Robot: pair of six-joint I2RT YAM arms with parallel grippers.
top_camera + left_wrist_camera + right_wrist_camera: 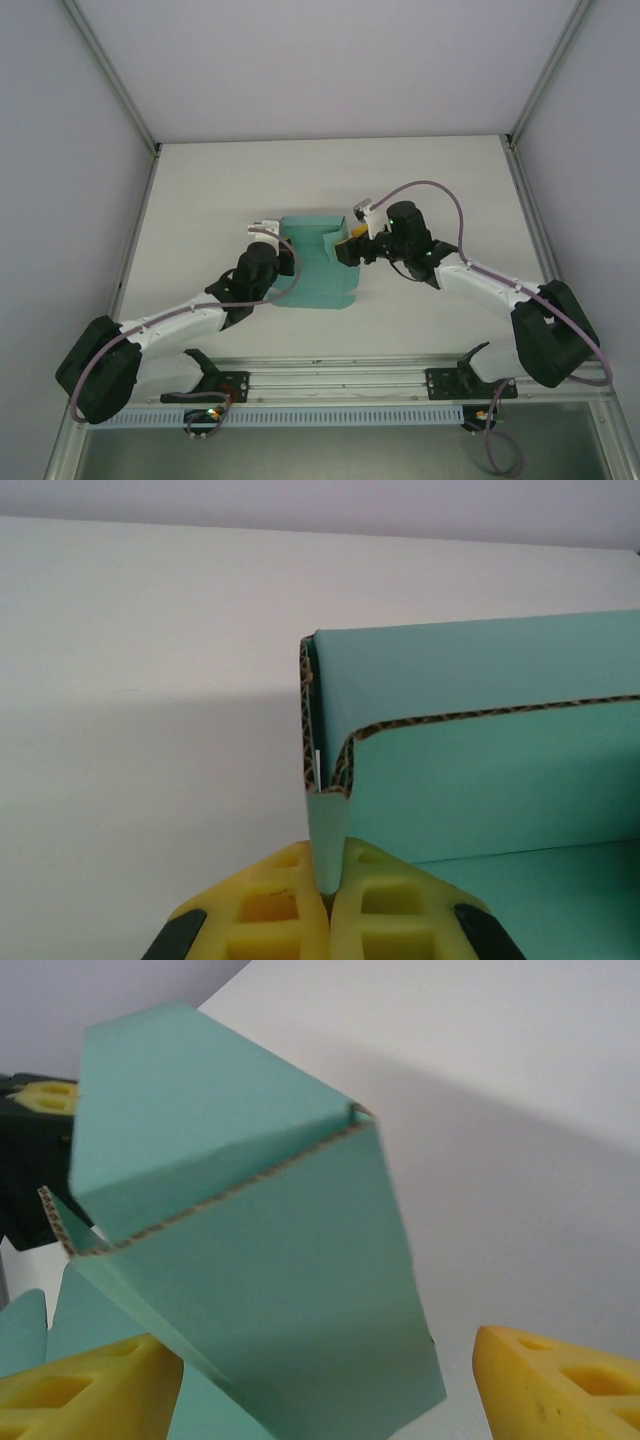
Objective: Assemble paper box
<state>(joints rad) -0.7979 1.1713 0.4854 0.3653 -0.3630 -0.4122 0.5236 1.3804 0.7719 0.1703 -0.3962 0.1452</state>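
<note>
Top external view: the paper box (318, 272) lies near the middle of the surface (200, 200), half formed, its far wall standing and its base flat. My left claw (283, 243) is at the box's 10 o'clock corner and my right claw (352, 240) is at its 2 o'clock corner. Left wrist view: the left claw (328, 892) is clenched on a thin tab of the paper box (480, 770). The yellow pads (262, 910) meet with only the card between them, just below a folded corner where the brown fluted edge shows. That edge tells me it is corrugated card. I judge it light, fairly stiff across a panel, and willing to bend only along its scored lines. It would crush or kink if pinched hard in mid-panel. The matt face should not slip in the pads. Right wrist view: the right claw (320, 1405) is spread wide and straddles a tilted panel of the paper box (250, 1250). The 3 o'clock pad stands clear of the card, so nothing is gripped. Whether the 9 o'clock pad touches, I cannot tell. I would take hold low on that panel, close to its crease, where a light squeeze steers the fold without buckling the wall.
</note>
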